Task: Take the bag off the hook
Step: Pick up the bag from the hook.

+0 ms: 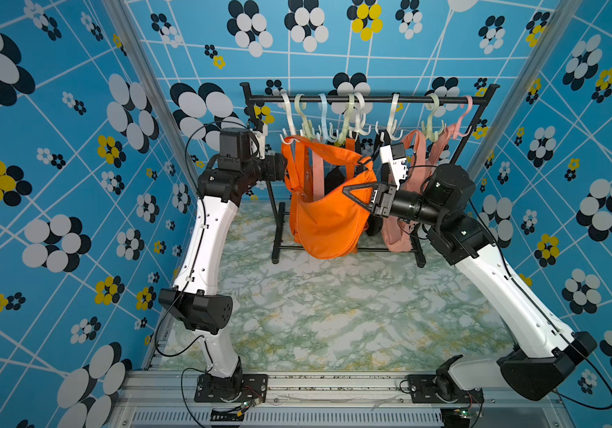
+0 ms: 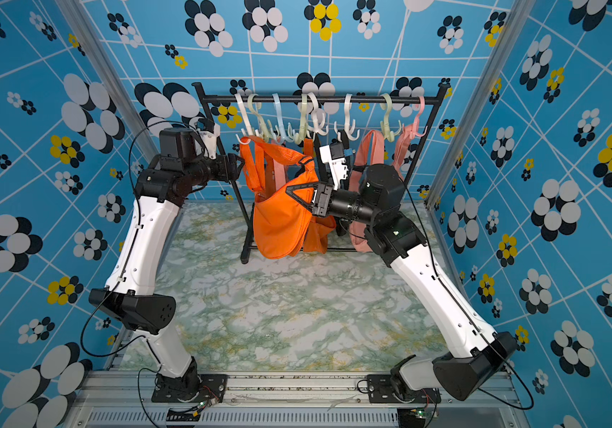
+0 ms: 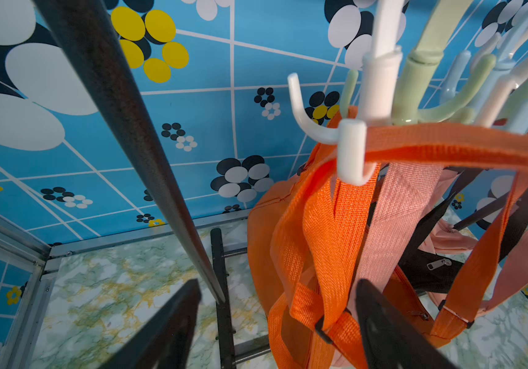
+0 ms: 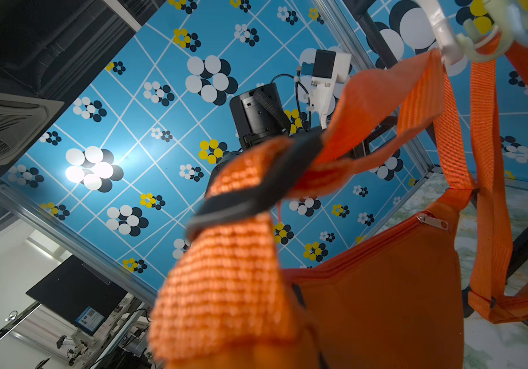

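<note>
My right claw (image 1: 348, 192) clamps the orange bag (image 1: 328, 226), its strap (image 3: 448, 143) looped over the white hook (image 3: 352, 150). My left claw (image 3: 278, 284) gapes wide.

Orange bag (image 2: 282, 229), strap over white hook (image 2: 244, 115), right end effector (image 2: 289, 190) at its front.

no legible text — anywhere

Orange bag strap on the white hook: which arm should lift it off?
Left, probably: left pincer is open under the white hook beside the strap; right pincer is shut higher, at the bag.
</note>
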You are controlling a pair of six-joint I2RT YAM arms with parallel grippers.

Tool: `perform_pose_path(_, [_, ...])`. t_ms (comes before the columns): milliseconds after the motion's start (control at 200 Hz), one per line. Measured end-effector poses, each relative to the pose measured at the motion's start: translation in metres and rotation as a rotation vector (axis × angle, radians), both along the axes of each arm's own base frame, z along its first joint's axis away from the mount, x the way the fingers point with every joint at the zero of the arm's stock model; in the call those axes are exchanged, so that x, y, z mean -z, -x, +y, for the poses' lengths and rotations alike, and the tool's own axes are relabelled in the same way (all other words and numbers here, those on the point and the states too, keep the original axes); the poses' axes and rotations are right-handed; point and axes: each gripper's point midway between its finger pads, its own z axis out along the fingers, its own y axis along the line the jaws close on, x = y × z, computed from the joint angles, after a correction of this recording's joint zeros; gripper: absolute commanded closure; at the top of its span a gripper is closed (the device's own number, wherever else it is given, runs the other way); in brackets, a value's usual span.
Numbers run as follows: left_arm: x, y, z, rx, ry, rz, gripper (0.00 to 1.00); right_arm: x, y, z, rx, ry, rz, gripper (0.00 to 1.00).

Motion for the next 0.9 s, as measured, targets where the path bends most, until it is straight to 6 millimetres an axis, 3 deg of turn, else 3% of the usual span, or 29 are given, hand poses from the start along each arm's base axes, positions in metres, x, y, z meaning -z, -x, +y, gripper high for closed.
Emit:
perform_pose_path(145, [0.018, -0.001, -0.006, 0.028, 0.019, 0.049, 0.01, 0.006, -0.001, -0.001, -0.001, 0.014, 0.022, 1.00])
perform_pose_path(345, [0.065, 0.002, -0.024, 0.114, 0.108, 0.155, 0.00, 0.008, -0.005, -0.006, 0.007, 0.019, 0.031, 1.00])
perform_pose_path(430, [0.068, 0.002, -0.028, 0.128, 0.143, 0.174, 0.17, 0.008, -0.006, -0.007, 0.010, 0.019, 0.031, 1.00])
perform_pose_path(465, [0.065, 0.002, -0.029, 0.135, 0.158, 0.170, 0.31, 0.008, -0.005, -0.008, 0.011, 0.020, 0.031, 1.00])
perform_pose_path(540, [0.058, 0.001, -0.028, 0.144, 0.184, 0.155, 0.74, 0.009, -0.003, -0.011, 0.014, 0.020, 0.032, 1.00])
perform_pose_path(620, [0.051, -0.003, -0.025, 0.141, 0.205, 0.144, 0.97, 0.009, 0.001, -0.016, 0.019, 0.021, 0.030, 1.00])
perform_pose_path(780, [0.028, -0.006, -0.019, 0.124, 0.227, 0.101, 1.00, 0.007, 0.009, -0.021, 0.024, 0.020, 0.022, 1.00])
perform_pose_path(900, [-0.002, -0.002, -0.016, 0.115, 0.242, 0.039, 1.00, 0.015, 0.006, -0.019, 0.023, 0.030, 0.040, 1.00])
